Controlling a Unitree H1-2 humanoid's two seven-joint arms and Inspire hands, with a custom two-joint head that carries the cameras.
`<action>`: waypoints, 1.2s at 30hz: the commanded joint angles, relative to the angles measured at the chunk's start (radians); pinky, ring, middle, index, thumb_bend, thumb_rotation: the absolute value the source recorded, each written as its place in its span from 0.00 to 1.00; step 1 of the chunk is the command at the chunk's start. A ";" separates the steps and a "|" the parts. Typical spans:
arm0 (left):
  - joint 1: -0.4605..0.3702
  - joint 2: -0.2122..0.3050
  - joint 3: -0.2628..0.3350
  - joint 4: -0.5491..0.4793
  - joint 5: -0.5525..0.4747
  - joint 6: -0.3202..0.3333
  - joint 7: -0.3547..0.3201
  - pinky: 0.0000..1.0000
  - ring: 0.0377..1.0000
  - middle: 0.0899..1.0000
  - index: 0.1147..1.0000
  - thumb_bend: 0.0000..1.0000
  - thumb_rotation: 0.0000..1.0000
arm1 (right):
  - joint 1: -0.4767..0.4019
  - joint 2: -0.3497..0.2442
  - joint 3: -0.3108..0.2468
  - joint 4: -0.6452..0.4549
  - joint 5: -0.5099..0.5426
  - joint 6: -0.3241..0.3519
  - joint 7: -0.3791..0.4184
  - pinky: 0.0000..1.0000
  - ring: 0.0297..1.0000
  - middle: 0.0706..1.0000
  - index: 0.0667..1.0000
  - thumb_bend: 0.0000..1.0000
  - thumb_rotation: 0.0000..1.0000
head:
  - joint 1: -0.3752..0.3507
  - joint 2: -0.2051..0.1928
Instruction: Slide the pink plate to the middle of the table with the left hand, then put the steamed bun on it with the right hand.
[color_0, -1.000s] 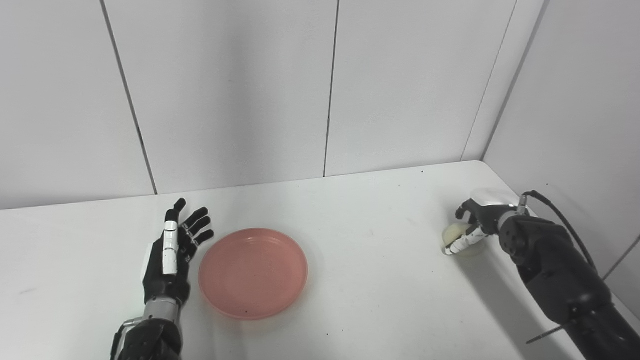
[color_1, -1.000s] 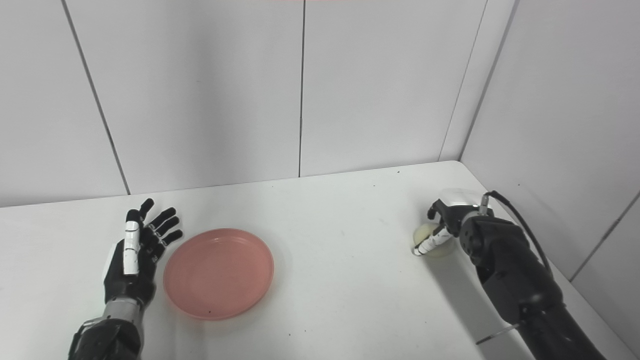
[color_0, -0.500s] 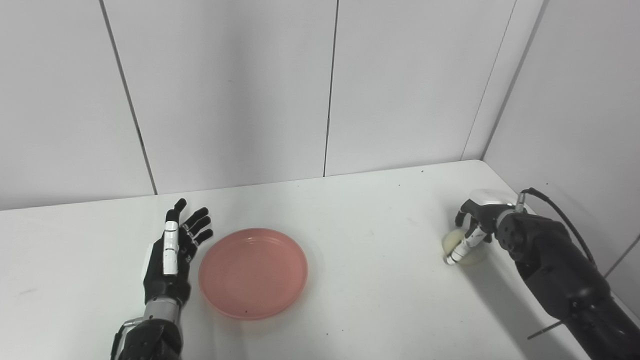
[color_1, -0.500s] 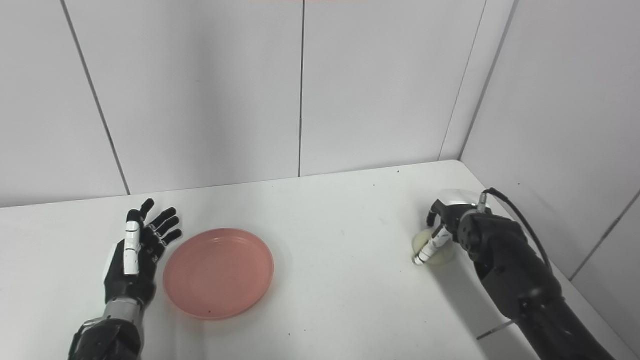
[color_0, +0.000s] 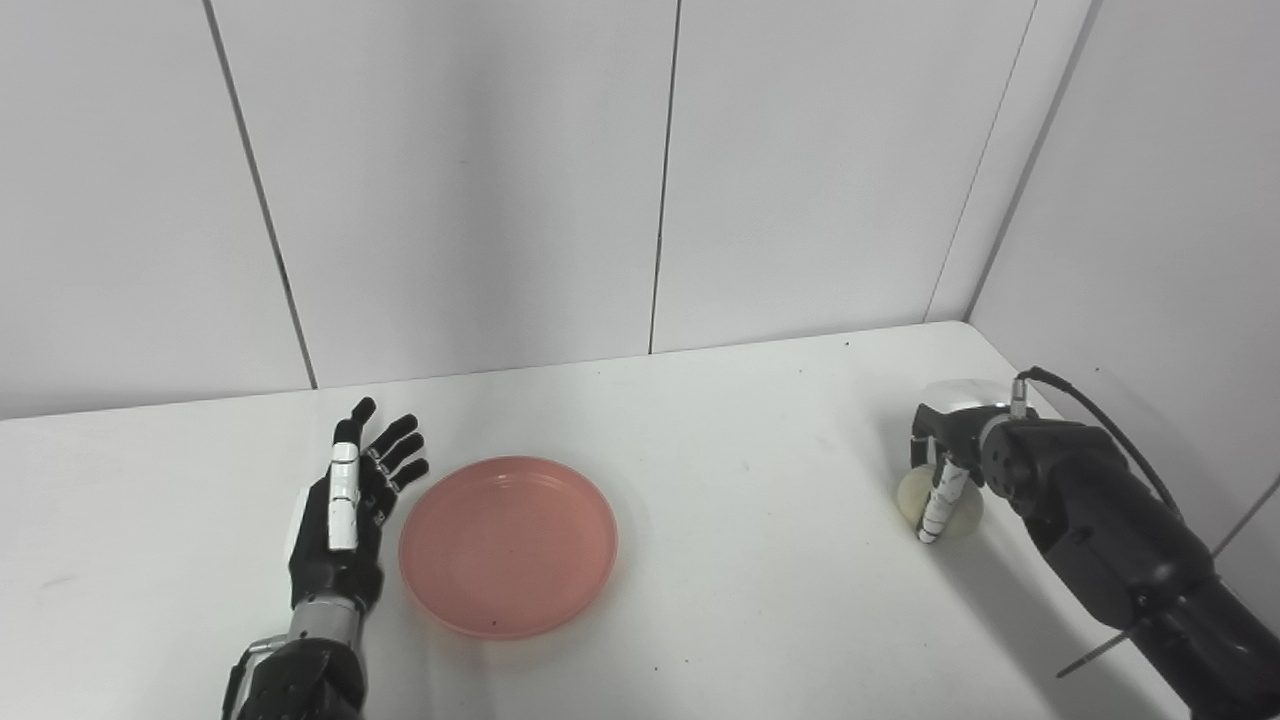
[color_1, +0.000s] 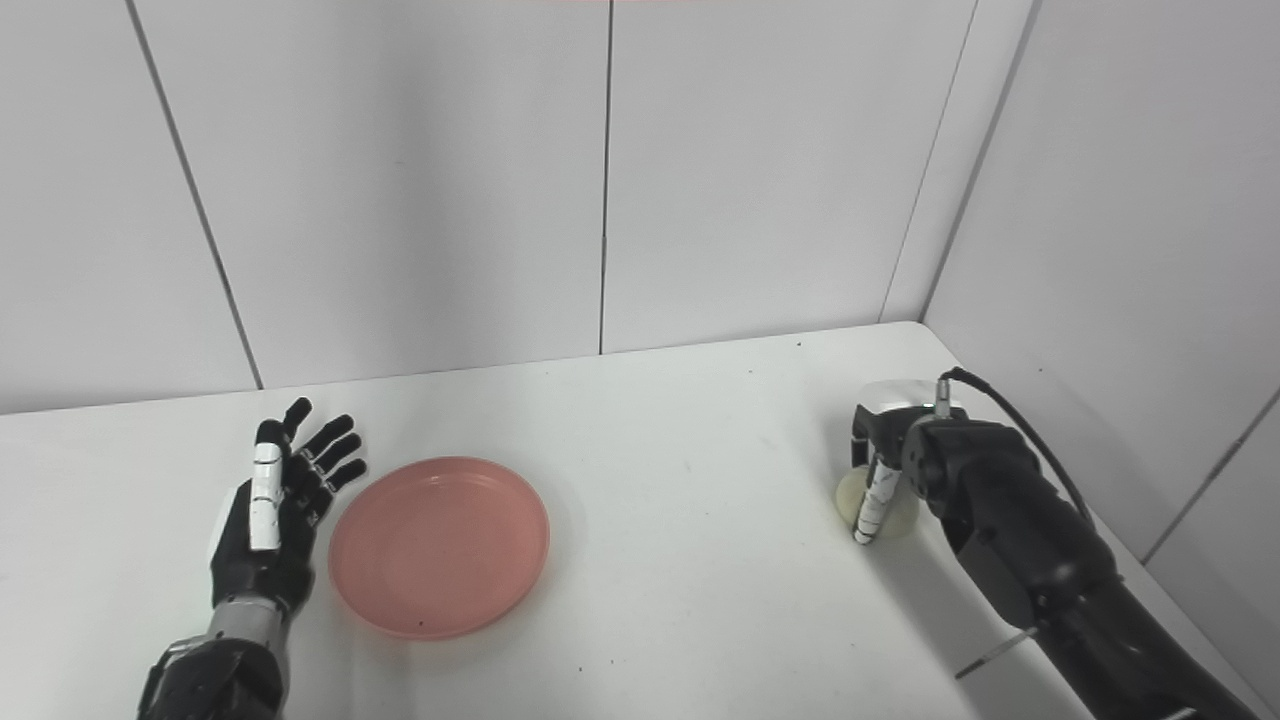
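Note:
The pink plate lies flat on the white table, left of its middle. My left hand is open, fingers spread, resting just beside the plate's left rim and holding nothing. The pale steamed bun sits on the table at the far right. My right hand comes down over it from above, the fingers behind it and the thumb down across its front, closed around it. Most of the bun is hidden by the hand.
Grey wall panels stand close behind the table and along its right edge, near my right arm. A black cable loops off the right wrist. Bare tabletop lies between plate and bun.
My right hand has turned over the bun; the thumb swung from slanting sideways across it to pointing down across its front. The bun shifted slightly right. The left hand and plate have not moved.

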 joint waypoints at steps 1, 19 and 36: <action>0.019 -0.007 -0.009 0.003 0.010 0.023 0.006 0.80 0.82 0.80 0.92 0.65 0.94 | -0.008 -0.031 -0.030 -0.037 0.024 0.011 0.021 0.24 0.27 0.37 0.48 0.53 0.00 | 0.001 0.001; 0.007 -0.026 -0.017 0.035 0.028 0.009 0.018 0.81 0.83 0.80 0.93 0.62 0.94 | -0.125 0.018 -0.018 -0.420 0.045 0.008 0.115 0.21 0.25 0.36 0.48 0.53 0.00 | 0.066 0.012; 0.015 -0.066 -0.050 0.027 0.085 0.002 0.078 0.78 0.81 0.80 0.94 0.60 0.97 | -0.314 0.216 0.053 -0.444 0.112 -0.042 0.079 0.27 0.34 0.40 0.47 0.53 0.00 | 0.200 0.028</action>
